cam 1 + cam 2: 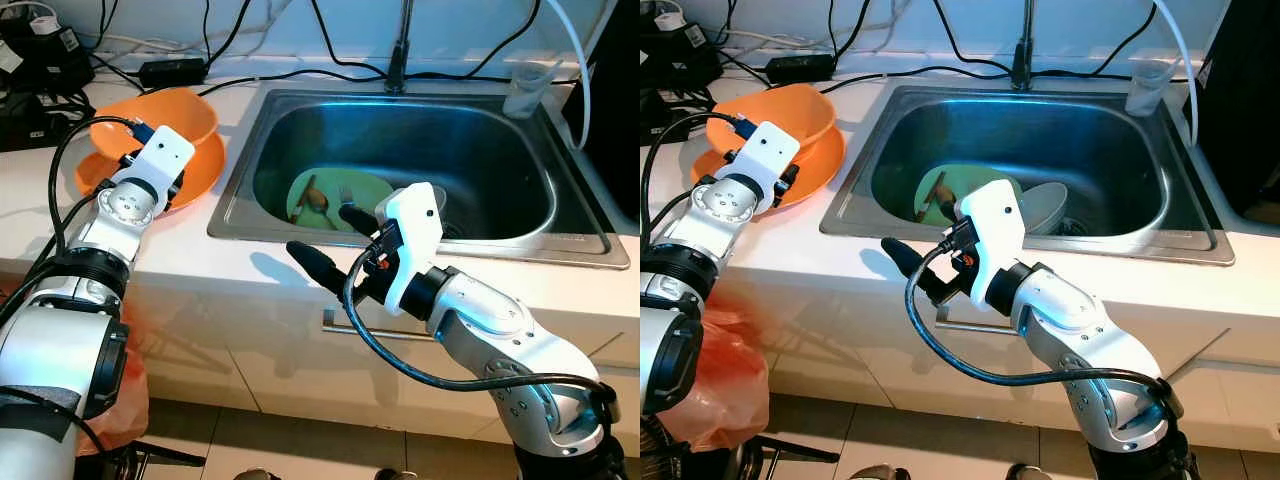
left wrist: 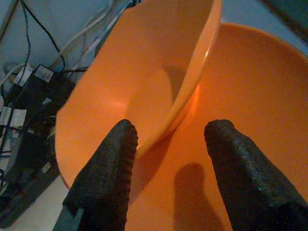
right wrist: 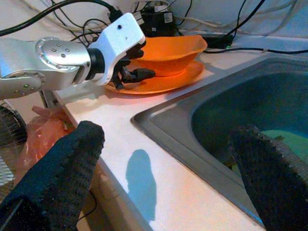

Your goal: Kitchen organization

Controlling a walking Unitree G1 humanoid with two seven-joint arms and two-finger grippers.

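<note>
The left gripper (image 2: 168, 159) hovers wide open at the orange bowl (image 1: 160, 118) stacked on the orange plate (image 1: 195, 175) beside the sink (image 1: 240, 215) — seemingly about to grasp the rim. The right gripper (image 1: 330, 240) waits, spread empty, over the sink's front edge — closing left fingers comes next.

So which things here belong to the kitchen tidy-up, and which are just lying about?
Job:
orange bowl on orange plate
green plate with utensils in sink
left hand, open at the bowl
right hand, open over the sink's front rim

Lying about:
cables
power adapter
clear cup
red bag
</note>
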